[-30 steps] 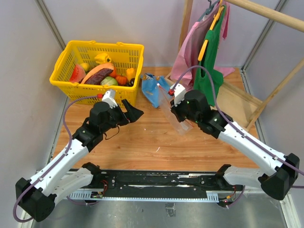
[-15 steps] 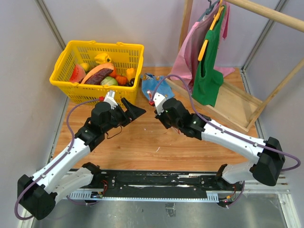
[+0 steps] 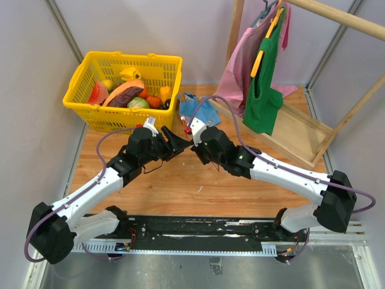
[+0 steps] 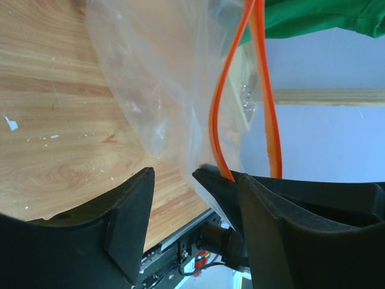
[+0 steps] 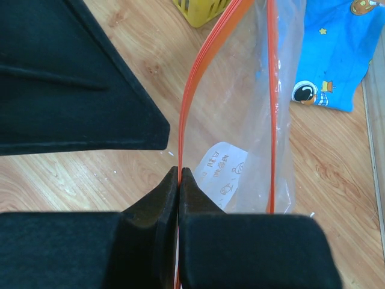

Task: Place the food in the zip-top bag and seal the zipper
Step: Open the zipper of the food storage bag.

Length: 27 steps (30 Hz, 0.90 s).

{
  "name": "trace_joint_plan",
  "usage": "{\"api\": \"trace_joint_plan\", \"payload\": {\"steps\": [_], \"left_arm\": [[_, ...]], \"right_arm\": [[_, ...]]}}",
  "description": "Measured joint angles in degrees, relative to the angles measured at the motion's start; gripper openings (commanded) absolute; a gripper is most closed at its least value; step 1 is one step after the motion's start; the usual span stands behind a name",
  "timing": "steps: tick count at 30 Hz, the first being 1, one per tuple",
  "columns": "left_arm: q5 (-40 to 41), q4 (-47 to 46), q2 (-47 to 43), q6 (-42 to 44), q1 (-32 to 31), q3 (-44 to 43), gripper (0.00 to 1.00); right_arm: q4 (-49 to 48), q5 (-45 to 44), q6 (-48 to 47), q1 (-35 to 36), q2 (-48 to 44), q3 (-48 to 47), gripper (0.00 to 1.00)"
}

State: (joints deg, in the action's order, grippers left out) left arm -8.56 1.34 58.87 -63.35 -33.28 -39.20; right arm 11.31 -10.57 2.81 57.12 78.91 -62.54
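Right gripper (image 5: 179, 176) clenched on zipper (image 5: 190, 96) of zip-top bag (image 5: 240, 102), left gripper (image 4: 173, 176) parted beside it, both reaching inward

The left tool (image 4: 173, 176) fills the bottom of the frame, its two black fingers (image 4: 129, 211) standing apart with a gap between them. Just above that gap hangs a clear bag (image 4: 162, 78), crinkled and see-through, whose zipper (image 4: 212, 120) shows as two thin orange strips parted into a narrow loop that runs down to the right-hand finger. The wooden surface (image 4: 48, 120) lies to the left, and green cloth (image 4: 313, 15) and a pale wooden bar (image 4: 325, 96) are at the upper right
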Motion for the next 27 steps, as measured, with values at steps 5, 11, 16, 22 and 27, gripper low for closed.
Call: {"api": "trace_joint_plan", "payload": {"steps": [5, 11, 16, 22, 27], "left_arm": [[1.0, -0.1, 1.1, -0.3, -0.3, 0.0, 0.55], [1.5, -0.8, 2.1, -1.1, -0.8, 0.0, 0.54], [2.4, -0.9, 2.3, -1.4, -1.4, 0.0, 0.44], [2.6, -1.0, 3.6, -1.0, -1.9, -1.0, 0.01], [3.8, 0.5, 4.1, 0.2, -2.8, -2.7, 0.00]], "right_arm": [[-1.0, 0.4, 0.3, 1.2, 0.0, 0.0, 0.01], [-1.3, 1.2, 0.4, 2.4, 0.2, 0.0, 0.01], [-1.7, 1.6, 0.4, 2.7, 0.2, 0.0, 0.02], [-2.0, 2.6, 0.4, 2.7, 0.2, 0.0, 0.11], [-1.9, 3.7, 0.3, 2.7, -0.2, 0.0, 0.22]]}}
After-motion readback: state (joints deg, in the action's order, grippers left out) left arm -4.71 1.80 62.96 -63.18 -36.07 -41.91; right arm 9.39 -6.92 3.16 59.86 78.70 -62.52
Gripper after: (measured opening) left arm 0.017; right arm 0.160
